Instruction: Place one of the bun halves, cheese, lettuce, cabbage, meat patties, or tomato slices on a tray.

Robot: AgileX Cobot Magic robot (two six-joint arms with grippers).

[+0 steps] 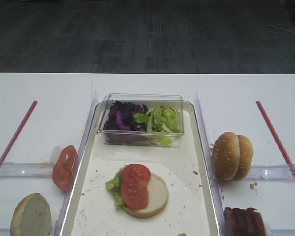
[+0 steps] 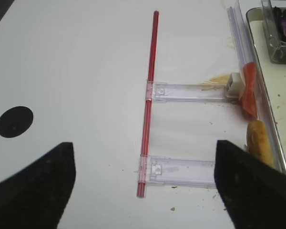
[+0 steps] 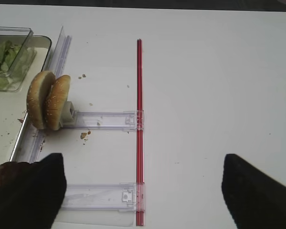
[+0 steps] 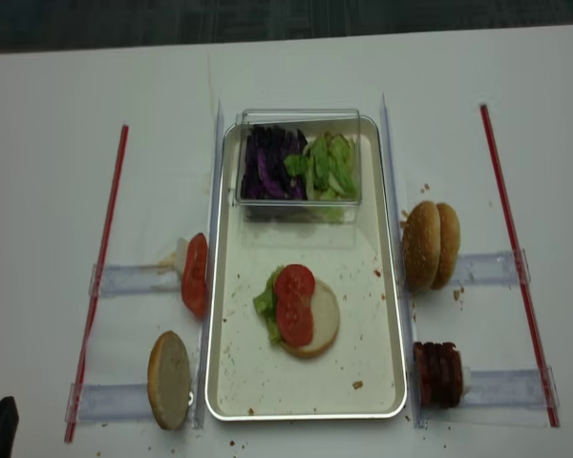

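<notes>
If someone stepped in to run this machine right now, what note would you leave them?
Left pincer: open, empty, over bare table.
Right pincer: open, empty.
On the cream rimmed tray: pale bun half with green lettuce leaf and two red tomato slices; clear box of purple cabbage and lettuce.
Beside the tray: more tomato and a bun half left; seeded buns and brown patties right.
Left: patty and top bun, probably.

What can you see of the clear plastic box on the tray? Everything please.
The clear plastic box is a rectangular, lidless, transparent tub with a slightly flared rim. It sits flat at the far end of the tray, within its rim. Inside, purple cabbage fills the left half and green lettuce the right, touching in the middle. Neither gripper is near it.
</notes>
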